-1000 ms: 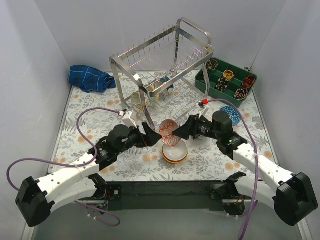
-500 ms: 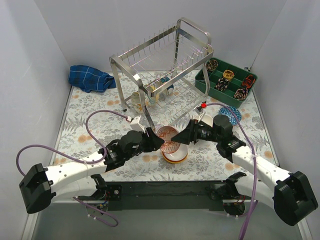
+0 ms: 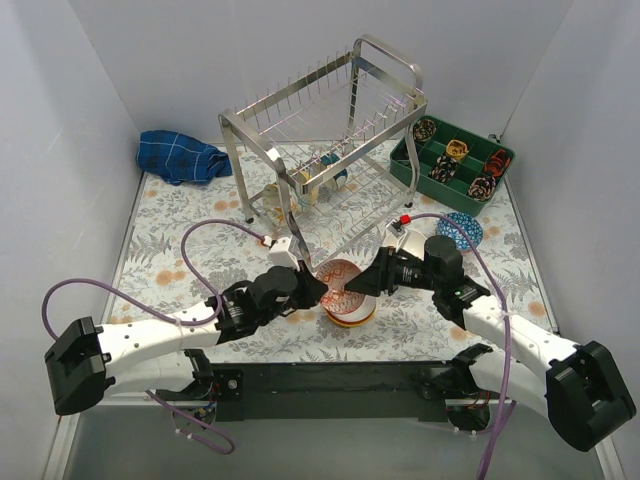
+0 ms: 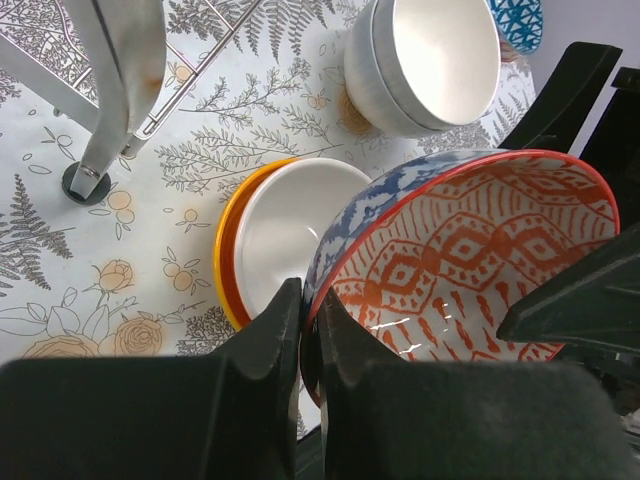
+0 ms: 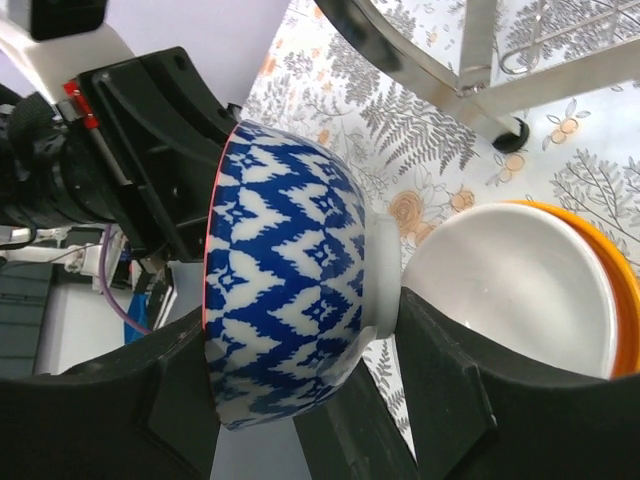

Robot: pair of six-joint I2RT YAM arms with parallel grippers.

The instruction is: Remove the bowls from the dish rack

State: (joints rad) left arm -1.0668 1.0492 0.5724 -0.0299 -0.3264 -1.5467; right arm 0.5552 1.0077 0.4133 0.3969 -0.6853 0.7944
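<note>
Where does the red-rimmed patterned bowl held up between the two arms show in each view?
Top external: patterned bowl at centre, just above the orange-and-white stack.
Left wrist: bowl at lower right, its orange patterned inside showing; stack on its left.
Right wrist: bowl at centre left, its blue-and-white outside showing; stack at right.
Shared landmark: the stack.

Left gripper (image 3: 318, 289) and right gripper (image 3: 357, 285) flank the patterned bowl (image 3: 338, 280), blocking both sides of the stack (image 3: 352, 314) under it. Rack leg (image 3: 290, 215) stands just behind, white bowl (image 4: 430, 55) near the stack. Mat (image 3: 160, 215) at left lies open up to the cloth (image 3: 180, 157), but for a cable (image 3: 215, 222) loop.
</note>
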